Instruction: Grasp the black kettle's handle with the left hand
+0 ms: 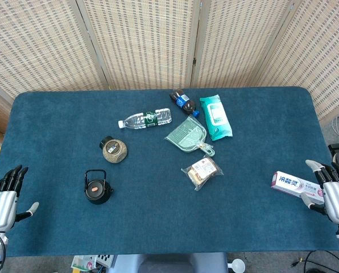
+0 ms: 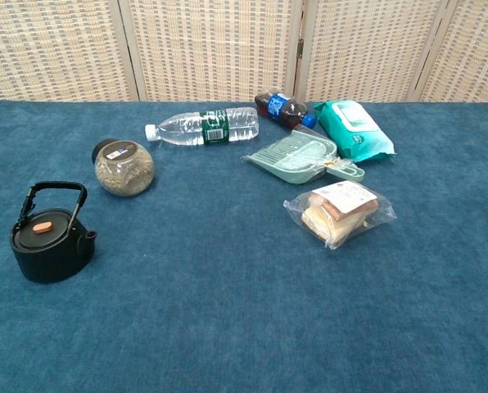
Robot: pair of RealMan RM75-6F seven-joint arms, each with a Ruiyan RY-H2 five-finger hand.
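The black kettle [image 1: 97, 189] [image 2: 51, 239] stands upright on the blue table at the left, with an orange knob on its lid and its thin handle [image 2: 54, 190] raised over it. My left hand [image 1: 4, 202] hovers at the table's left front edge, well left of the kettle, fingers apart and holding nothing. At the right edge my right hand [image 1: 333, 190] also has its fingers apart and empty, right beside a toothpaste box [image 1: 297, 186]. The chest view shows neither hand.
Behind the kettle lies a round jar of grains [image 1: 114, 150] [image 2: 124, 168]. Further back are a clear water bottle [image 1: 146, 119], a dark cola bottle [image 1: 184, 102], a wipes pack [image 1: 215, 117], a green dustpan [image 1: 189, 136] and a bagged sandwich [image 1: 202, 172].
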